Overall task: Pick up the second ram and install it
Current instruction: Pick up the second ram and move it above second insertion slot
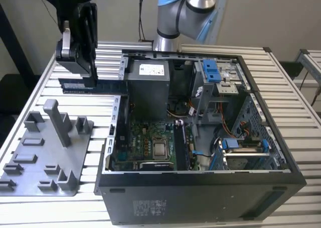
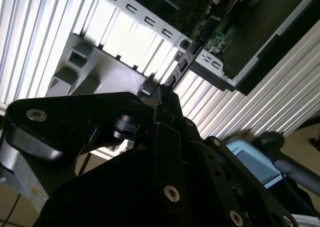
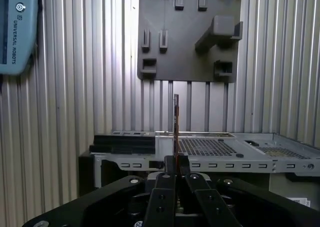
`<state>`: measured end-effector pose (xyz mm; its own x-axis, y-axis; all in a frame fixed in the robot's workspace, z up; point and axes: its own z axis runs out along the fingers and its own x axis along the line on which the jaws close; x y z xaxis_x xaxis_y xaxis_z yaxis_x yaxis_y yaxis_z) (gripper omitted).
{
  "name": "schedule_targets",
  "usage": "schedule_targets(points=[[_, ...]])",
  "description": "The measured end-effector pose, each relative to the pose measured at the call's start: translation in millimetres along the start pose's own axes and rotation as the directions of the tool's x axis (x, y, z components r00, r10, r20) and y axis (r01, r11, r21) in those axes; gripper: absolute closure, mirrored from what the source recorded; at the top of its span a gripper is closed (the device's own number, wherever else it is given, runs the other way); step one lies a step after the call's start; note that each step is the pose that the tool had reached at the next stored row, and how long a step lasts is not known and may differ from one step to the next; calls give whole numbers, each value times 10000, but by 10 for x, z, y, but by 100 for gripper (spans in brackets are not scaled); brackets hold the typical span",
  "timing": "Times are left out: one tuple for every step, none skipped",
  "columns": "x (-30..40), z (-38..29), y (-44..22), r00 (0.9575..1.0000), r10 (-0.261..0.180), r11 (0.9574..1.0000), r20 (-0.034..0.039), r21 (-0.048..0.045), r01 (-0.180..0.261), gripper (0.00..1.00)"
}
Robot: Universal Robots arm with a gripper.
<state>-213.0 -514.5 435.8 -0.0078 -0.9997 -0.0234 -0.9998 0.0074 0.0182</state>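
The second ram (image 1: 85,85) is pinched in the claw (image 1: 93,75), whose two black fingers are clenched on the stick's upper edge. In the exterior view the stick lies level and lengthwise, well above the slatted bench (image 1: 286,77). It sits just beside the open computer case (image 1: 200,198) on the exterior view's left, behind the grey fixture tray (image 1: 30,157). Its near end reaches almost to the case wall by the grey power-supply box (image 1: 148,90). The stick hangs well clear of the slats.

In the first wrist view the second ram (image 3: 176,122) is seen edge-on, a thin upright line coming out from between the closed fingertips of the claw (image 3: 176,161). The case's perforated wall (image 3: 225,148) and the fixture tray (image 3: 185,37) lie beyond it. In the second wrist view the stick (image 2: 184,62) runs out from the claw (image 2: 165,93) toward the case's corner.

Inside the case, the motherboard (image 1: 145,142) lies flat on the floor of the box. The arm's base (image 1: 185,12) stands behind the case.
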Motion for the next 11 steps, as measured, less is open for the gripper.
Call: schedule_targets(points=[[0, -1, -45, 10000, 0, 10000, -1, 0, 0, 87], [-1, -1, -90, 10000, -1, 10000, 0, 0, 1, 87], [-2, -2, -137, 10000, -1, 10000, 1, 0, 1, 87], [-2, -3, -182, 10000, -1, 10000, 0, 0, 1, 87], [-3, -4, -228, 10000, 0, 10000, 0, 0, 0, 87], [-3, -5, -274, 10000, -2, 10000, 0, 0, 2, 87], [-4, -6, -318, 10000, -3, 10000, -1, 0, 3, 87], [-5, -7, -362, 10000, -2, 10000, -1, 0, 2, 87], [-6, -8, -408, 10000, -2, 10000, -1, -1, 2, 87], [-8, -8, -456, 10000, -1, 10000, 1, 0, 1, 87], [-9, -9, -500, 10000, -2, 10000, 0, 1, 2, 87]])
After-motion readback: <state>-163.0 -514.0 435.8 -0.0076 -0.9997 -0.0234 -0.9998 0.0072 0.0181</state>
